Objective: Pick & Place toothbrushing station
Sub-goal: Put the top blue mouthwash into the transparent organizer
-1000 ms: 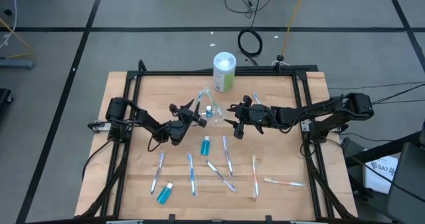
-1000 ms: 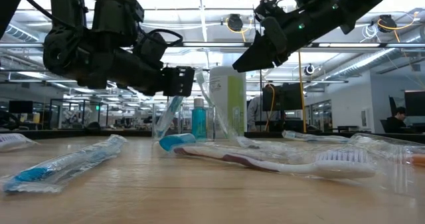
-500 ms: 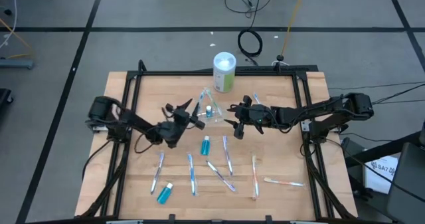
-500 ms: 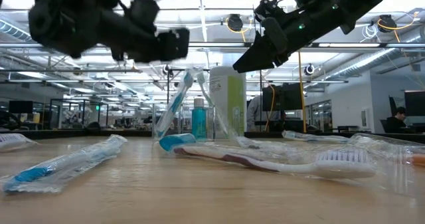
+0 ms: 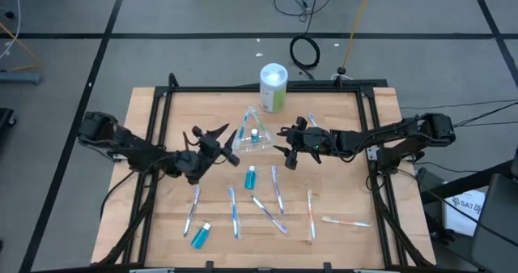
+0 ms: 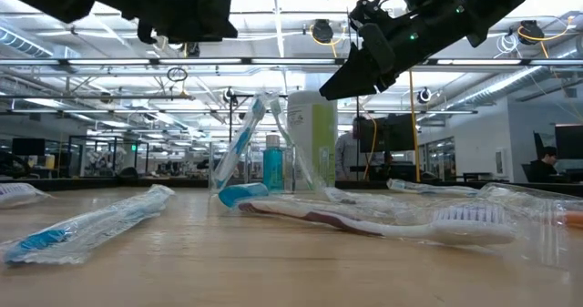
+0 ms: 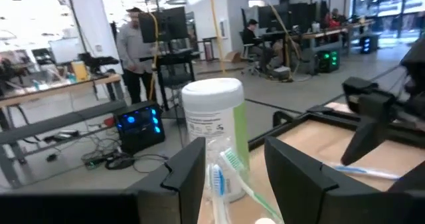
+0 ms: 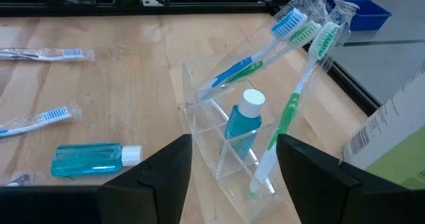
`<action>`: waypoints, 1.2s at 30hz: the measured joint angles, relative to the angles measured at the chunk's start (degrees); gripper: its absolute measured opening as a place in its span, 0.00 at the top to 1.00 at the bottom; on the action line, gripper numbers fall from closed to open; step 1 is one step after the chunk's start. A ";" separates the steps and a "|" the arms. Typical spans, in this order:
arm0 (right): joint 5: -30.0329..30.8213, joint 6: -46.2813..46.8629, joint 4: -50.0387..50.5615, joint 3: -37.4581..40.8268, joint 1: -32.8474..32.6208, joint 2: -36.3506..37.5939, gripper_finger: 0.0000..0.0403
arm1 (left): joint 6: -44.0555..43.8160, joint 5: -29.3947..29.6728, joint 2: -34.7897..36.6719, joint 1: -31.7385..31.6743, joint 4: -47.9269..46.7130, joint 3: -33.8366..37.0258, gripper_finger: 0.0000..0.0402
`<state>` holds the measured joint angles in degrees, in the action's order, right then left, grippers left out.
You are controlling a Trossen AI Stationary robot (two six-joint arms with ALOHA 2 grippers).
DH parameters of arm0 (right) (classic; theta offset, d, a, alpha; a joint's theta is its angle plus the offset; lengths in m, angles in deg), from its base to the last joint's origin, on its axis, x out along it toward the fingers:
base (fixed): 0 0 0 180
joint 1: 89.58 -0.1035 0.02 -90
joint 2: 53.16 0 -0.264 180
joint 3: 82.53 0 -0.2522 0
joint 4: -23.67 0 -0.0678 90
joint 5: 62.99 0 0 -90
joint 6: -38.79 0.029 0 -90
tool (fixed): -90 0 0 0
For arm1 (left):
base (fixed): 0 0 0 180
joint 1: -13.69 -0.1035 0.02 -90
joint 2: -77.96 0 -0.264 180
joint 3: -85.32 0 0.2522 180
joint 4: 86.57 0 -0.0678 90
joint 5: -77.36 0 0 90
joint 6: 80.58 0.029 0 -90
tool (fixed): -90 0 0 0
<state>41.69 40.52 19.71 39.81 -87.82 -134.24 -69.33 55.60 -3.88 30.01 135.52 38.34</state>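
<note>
wooden table [image 5: 162, 224] carries my cup [image 5: 253, 135], brushes inside. both end effectors gape empty: left [image 5: 212, 134] beside it, right [image 5: 285, 147] opposite. a careless approach could topple the cup.

Clear cup [image 5: 253, 135] mid-counter [image 5: 340, 232], holding toothbrushes [image 8: 292, 104] and one tube [image 8: 240, 121]; canister [image 5: 273, 87] behind it. Left pincer [image 5: 212, 136] left of cup, right pincer [image 5: 288, 145] right. Loose toothbrushes [image 5: 276, 188] and two tubes [image 5: 250, 177] lie in front.

Ten toothbrushes [image 5: 277, 188], three blue tubes [image 5: 250, 177], one clear cup [image 5: 257, 140], one canister [image 5: 273, 87].
</note>
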 joint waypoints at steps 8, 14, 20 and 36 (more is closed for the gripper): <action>0.00 4.19 -0.02 0.00 0.01 0.00 0.47 | -12.23 -20.05 8.40 -1.56 -13.74 0.00 0.60; -0.02 5.12 -0.02 0.00 0.00 0.00 0.47 | -23.70 -33.08 11.98 -2.35 -25.66 0.00 0.60; -0.02 5.14 0.00 0.00 0.00 0.00 0.47 | -38.10 -37.88 12.04 -0.72 -37.08 0.00 0.60; -0.02 5.14 -0.13 0.00 0.00 0.00 0.47 | -53.49 -41.09 -0.29 1.07 -33.02 -0.09 0.60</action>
<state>41.66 45.67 19.58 39.81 -87.82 -134.24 -122.82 14.52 -4.17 31.08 102.50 38.25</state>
